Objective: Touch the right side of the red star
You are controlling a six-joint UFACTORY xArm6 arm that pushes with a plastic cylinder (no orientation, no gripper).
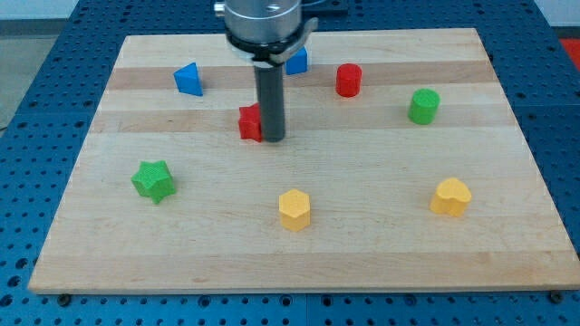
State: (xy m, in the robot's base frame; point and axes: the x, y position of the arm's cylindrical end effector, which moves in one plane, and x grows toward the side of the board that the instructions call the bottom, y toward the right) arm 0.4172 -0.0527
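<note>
Just above the middle of a pale wooden board [308, 254] set on a blue perforated bench [36, 36], the arm's straight dark rod stands upright with my tip [273, 140] planted at the right-hand edge of a small red block [249, 123], apparently the red star, though the rod hides part of it and its shape is hard to read. Tip and block look to be touching, or very nearly so. No jaws exist on this arm, only the rod, and it holds nothing. Toward the view's top sit a blue triangular block [188, 80], a second blue block [297, 62] half hidden behind the rod's mount, a red cylinder [349, 80] and a green cylinder [423, 106]. Toward the view's bottom lie a green star [153, 180], a yellow hexagonal block [294, 209] and a yellow heart-shaped block [450, 196], all well apart.
</note>
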